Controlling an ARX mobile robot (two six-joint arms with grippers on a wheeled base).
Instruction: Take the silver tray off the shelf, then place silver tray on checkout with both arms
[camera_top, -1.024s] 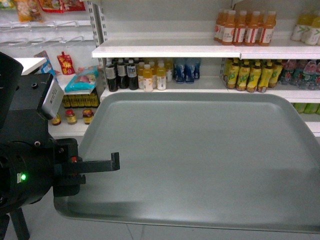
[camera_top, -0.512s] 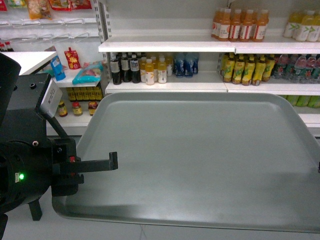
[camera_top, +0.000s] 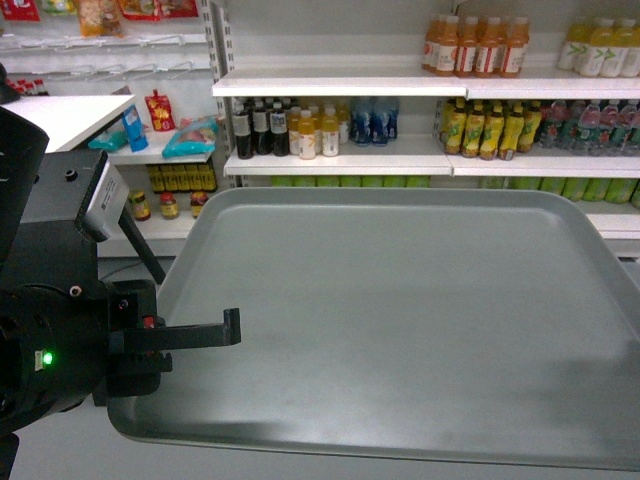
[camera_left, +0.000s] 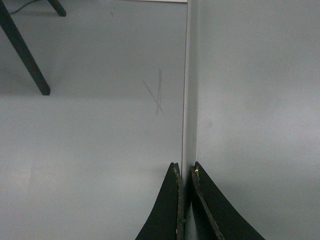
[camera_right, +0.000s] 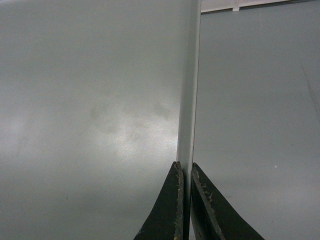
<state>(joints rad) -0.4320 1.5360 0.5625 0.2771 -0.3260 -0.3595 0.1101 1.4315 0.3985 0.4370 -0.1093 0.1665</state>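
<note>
Grey-green silver tray (camera_top: 400, 320), unmarked, pinched by both tools.

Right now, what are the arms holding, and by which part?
The tray: each end effector, left and right, is clamped on a side rim.

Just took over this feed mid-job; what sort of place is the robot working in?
Most likely a small shop or a mock one: white shelves stocked with rows of bottled drinks, hanging snack packets upper left, and the silver tray held in front.

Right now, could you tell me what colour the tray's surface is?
The silver tray is a plain, matte grey-green, seen best in the head view.
</note>
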